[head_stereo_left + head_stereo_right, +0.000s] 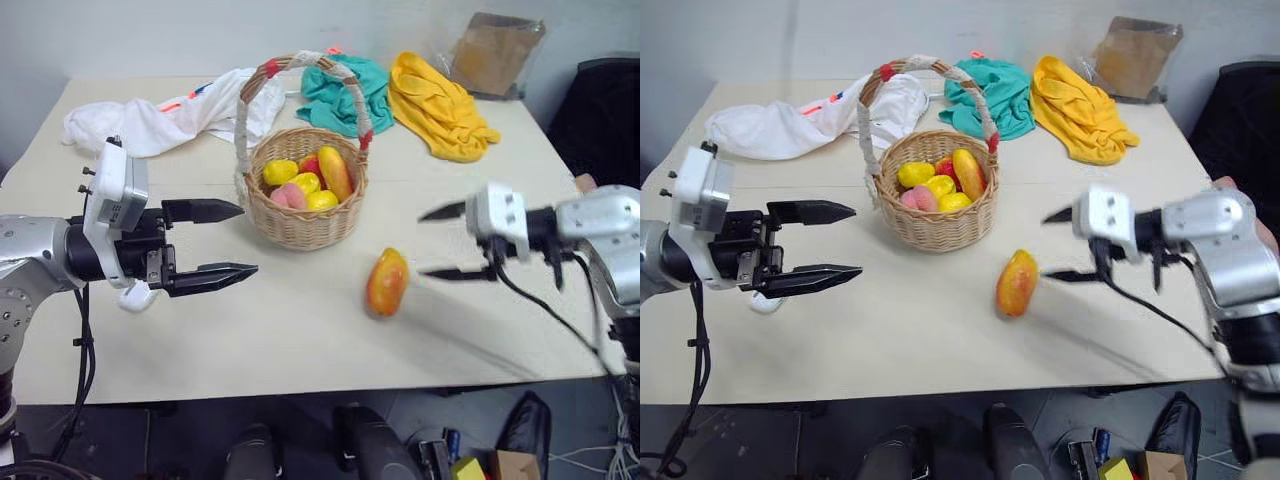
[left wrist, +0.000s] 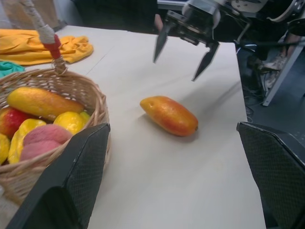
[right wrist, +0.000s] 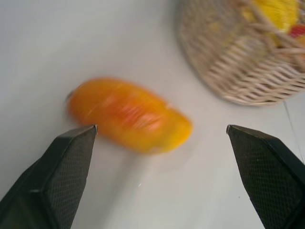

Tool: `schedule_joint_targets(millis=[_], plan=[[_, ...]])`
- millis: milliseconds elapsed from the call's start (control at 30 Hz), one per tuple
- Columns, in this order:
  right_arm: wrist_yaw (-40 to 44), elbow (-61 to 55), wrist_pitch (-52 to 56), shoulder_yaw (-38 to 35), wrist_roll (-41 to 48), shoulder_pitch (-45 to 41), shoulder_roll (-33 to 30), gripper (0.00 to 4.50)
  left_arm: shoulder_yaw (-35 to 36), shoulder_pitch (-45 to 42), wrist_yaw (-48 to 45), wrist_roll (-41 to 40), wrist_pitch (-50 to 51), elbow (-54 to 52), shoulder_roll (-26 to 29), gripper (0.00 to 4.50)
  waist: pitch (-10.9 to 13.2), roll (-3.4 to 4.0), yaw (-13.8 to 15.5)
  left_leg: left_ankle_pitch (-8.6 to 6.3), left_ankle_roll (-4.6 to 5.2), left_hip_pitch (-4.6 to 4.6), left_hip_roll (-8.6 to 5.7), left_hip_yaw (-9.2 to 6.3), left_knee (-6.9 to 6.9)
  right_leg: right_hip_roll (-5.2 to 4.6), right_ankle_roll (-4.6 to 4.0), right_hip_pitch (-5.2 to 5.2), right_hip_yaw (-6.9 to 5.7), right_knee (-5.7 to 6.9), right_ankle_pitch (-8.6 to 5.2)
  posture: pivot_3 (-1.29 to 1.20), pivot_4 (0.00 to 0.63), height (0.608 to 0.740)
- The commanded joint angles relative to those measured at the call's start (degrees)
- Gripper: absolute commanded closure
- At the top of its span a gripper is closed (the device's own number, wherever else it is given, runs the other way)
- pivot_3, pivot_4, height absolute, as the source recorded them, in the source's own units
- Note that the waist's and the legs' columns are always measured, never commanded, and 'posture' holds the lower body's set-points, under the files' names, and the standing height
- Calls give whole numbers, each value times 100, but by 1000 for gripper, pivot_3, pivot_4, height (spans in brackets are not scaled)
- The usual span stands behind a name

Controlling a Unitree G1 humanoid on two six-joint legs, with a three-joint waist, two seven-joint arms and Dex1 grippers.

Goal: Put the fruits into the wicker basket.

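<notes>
The left gripper (image 1: 215, 243) sits closest to the camera, hovering over the near left part of the table (image 1: 300, 340), its 2 black fingers spread wide with nothing between them; it points toward the wicker basket (image 1: 300, 215) and stops short of it. The table is the largest thing here, pale and broad; along its far edge lie 3 heaps of cloth: a white cloth (image 1: 150, 120) on the left, a teal cloth (image 1: 345, 95) behind the basket, a yellow cloth (image 1: 440, 105) to the right; a brown paper bag (image 1: 495, 50) leans at the far right corner. The basket stands near the middle of the table, its wrapped handle (image 1: 300, 62) arching above it; inside it lie several fruits, among them 1 long orange-yellow mango (image 1: 336, 173), a pink peach (image 1: 290, 196) and some yellow pieces (image 1: 281, 172), though the exact count is hard to make out. A second mango (image 1: 387, 282) lies on the bare table just in front of the basket, on its right side, apart from its wall and touching neither gripper. The right gripper (image 1: 442, 242) hangs above the table to the right of that mango, jaws wide apart and empty, pointing toward it; it looks blurred in the head views. A small white case (image 1: 135, 297) peeks out beneath the left gripper.
</notes>
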Motion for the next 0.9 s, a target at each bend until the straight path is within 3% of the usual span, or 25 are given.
schedule_joint_targets(millis=[33,267,500,567,733,800,900], plan=[[53,408,-1537,189,-563,-57,55,20,-26,-210,-47,45,-143,9,-37,0,2,-3,-26,2,-4,34,0,0,-7,0,-2,30,0,-1,-1,0,150,740],[-773,1340,-3065,699,-1587,-308,868,20,-93,-351,-38,-9,-82,-46,-73,0,3,-3,-18,7,-13,50,6,-14,-9,1,-9,46,-4,7,-6,0,150,740],[-1457,2310,-3493,1102,-2217,-796,1594,20,-82,-414,-80,-116,41,-168,23,0,4,-1,-7,8,-13,48,5,-15,-3,-1,-13,42,-5,16,-8,0,150,740],[-1464,2456,-3529,1134,-2216,-845,1646,387,-55,-403,-83,-154,87,-203,40,0,4,-1,-6,8,-13,48,5,-15,-4,-2,-14,42,-5,17,-9,0,150,740],[-643,2039,-2970,976,-1188,-610,1484,1815,26,-299,-77,-218,151,-305,59,0,4,-1,4,8,-13,47,5,-17,-3,-2,-14,43,-6,17,-9,0,150,740],[-357,1695,-2386,876,-697,-511,1464,1867,54,-283,-45,-210,150,-295,51,0,4,-1,17,8,-13,47,5,-21,-3,-2,-14,44,-7,18,-9,0,150,740],[-366,933,-693,607,343,-636,1725,1867,106,-300,33,-128,114,-215,44,0,4,-1,-5,8,-14,48,6,-22,0,-2,-14,44,-7,26,-9,0,150,740]])
